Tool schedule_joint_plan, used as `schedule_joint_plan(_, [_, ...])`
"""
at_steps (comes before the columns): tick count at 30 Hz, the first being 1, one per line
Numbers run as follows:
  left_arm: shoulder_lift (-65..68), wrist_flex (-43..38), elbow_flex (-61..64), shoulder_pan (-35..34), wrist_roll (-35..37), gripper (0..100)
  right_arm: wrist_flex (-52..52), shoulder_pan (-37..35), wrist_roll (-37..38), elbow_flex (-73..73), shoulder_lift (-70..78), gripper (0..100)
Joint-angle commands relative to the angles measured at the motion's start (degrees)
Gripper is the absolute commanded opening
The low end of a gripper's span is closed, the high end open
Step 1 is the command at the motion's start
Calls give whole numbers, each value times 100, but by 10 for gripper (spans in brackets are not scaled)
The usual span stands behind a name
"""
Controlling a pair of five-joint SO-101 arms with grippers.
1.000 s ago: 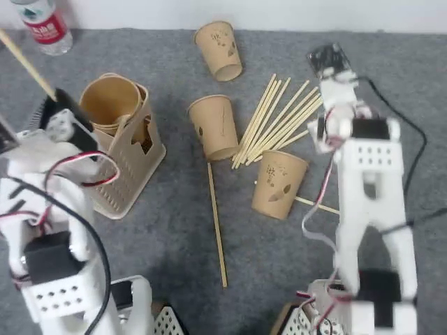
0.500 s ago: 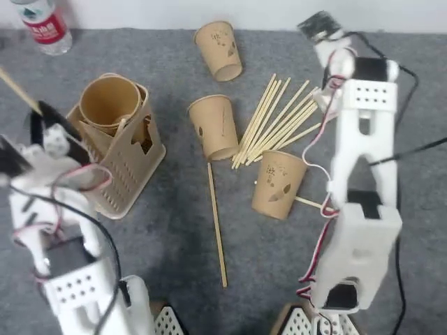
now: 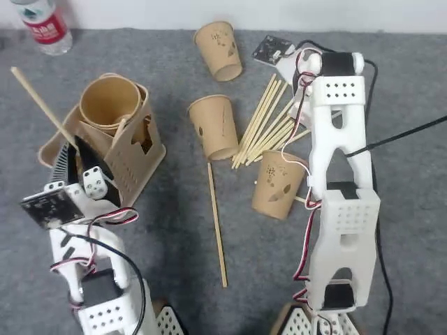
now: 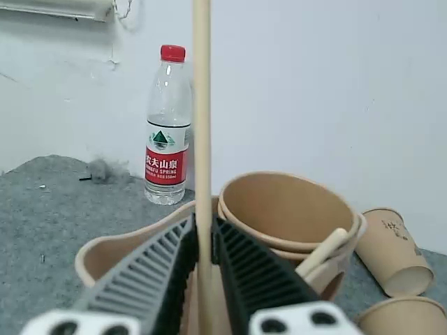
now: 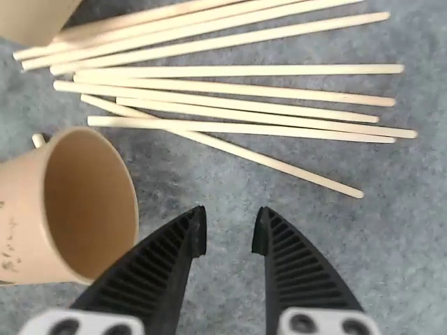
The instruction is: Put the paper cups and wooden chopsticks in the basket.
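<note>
The right gripper hangs over the grey mat, jaws parted with bare mat between them. A paper cup lies on its side just beside one finger. Beyond the fingertips, wooden chopsticks lie fanned out.

The paper cups are kraft brown with small dark printed marks, the chopsticks pale wood, the basket beige, the tabletop mottled grey, the arms white with black ribbed jaws, and the water bottle clear with a red cap and label.
</note>
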Motion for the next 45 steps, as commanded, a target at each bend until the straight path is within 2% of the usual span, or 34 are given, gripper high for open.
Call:
schedule_joint_plan(1, [-44,-114,-48,-79,-26,55,198,163,70,-255,40,123])
schedule_joint_plan(5, [-149,79,-374,-255,510,244,224,154,70,-123,180,125])
schedule_joint_plan(7, [-149,659,-796,-273,686,361,224,57,176,167,180,125])
schedule_joint_plan(9, [-149,1442,-1182,-264,774,424,233,-40,343,536,127,123])
schedule_joint_plan(12, [-149,2189,-1640,-281,774,421,233,-110,396,1011,-127,123])
schedule_joint_plan(18, [-149,2848,-2343,-255,1213,394,233,-259,404,2136,-1103,123])
schedule_joint_plan(22, [-149,3807,-3037,-167,1231,346,233,-558,475,3156,-1903,123])
schedule_joint_plan(25, [-149,4396,-3380,237,1231,313,233,-813,448,3824,-2651,123])
schedule_joint_plan(33, [18,5626,-3380,1547,1213,310,233,-1657,132,5626,-4840,123])
schedule_joint_plan(36, [325,5626,-3196,1609,1011,311,233,-2018,-88,6040,-5613,125])
schedule_joint_plan(42, [1143,4879,-2545,1591,-308,309,242,-2308,-659,6259,-6870,126])
schedule_joint_plan(45, [1486,4475,-2158,1582,-316,308,242,-2589,-958,6505,-7310,126])
